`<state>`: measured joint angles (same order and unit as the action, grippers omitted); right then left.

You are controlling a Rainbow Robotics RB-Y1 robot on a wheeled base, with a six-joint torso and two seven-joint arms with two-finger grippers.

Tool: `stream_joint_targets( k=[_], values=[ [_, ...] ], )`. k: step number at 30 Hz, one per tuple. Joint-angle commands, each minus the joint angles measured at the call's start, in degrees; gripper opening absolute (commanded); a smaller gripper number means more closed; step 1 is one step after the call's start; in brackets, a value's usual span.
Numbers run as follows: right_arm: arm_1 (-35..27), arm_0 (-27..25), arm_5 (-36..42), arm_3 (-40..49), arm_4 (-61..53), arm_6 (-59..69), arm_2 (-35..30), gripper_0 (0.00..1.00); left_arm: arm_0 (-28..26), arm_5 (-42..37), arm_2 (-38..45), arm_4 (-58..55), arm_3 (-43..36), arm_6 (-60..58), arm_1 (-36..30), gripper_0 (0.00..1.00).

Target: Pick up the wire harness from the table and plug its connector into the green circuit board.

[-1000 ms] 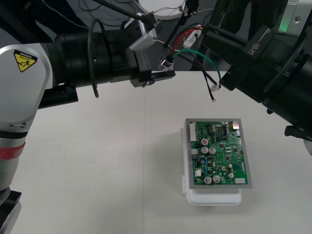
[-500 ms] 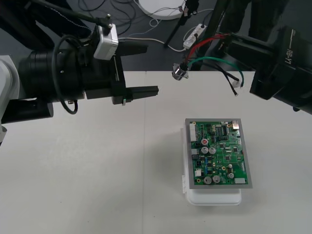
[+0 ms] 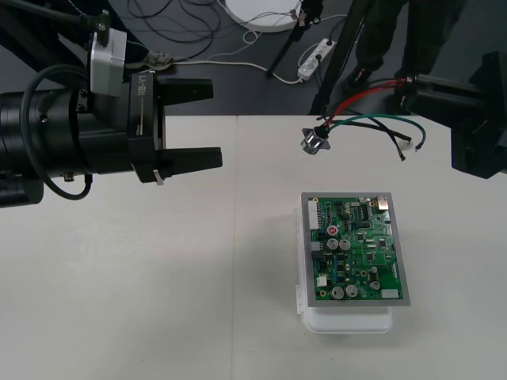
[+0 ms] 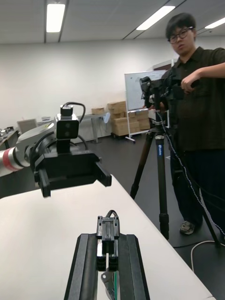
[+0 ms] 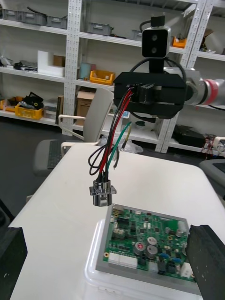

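Pick-up looks done: the right gripper point(image 4: 108, 243) is clamped on the harness point(image 5: 110, 150), apparently at its black plug, and holds it in the air just beyond the green board's point(image 3: 356, 249) far edge, with the socket point(image 3: 314, 142) dangling. The left gripper point(image 3: 215, 120) hovers at the left with its fingers apart. The next move is probably to bring the plug down to a board connector.

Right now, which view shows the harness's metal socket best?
Left wrist view: the socket hangs large, side-on and unobstructed. Front view shows it small from above; right wrist view shows the right claw shut on the harness.
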<state>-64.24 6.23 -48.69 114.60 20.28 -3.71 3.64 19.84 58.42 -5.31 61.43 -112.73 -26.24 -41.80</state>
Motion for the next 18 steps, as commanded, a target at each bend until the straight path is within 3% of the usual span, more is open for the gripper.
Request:
stream_joint_targets(
  k=[1, 13, 18],
  values=[
    [-0.18, -0.25, -4.75, -1.49, 2.04, -1.65, -3.03, 0.00, -2.35, 0.64, 1.53, -4.56, -3.63, 0.05, -4.96, 1.00],
    [2.90, -0.42, -15.38, -5.79, 2.83, -9.39, -0.66, 0.00, -1.38, 0.73, 1.36, -7.29, -7.06, 1.10, -5.40, 1.00],
    [3.95, -1.74, -16.00, -5.44, 3.54, -14.48, -0.22, 0.00, -0.68, 1.08, 0.65, -7.29, -7.68, 1.72, -5.13, 1.00]
  ],
)
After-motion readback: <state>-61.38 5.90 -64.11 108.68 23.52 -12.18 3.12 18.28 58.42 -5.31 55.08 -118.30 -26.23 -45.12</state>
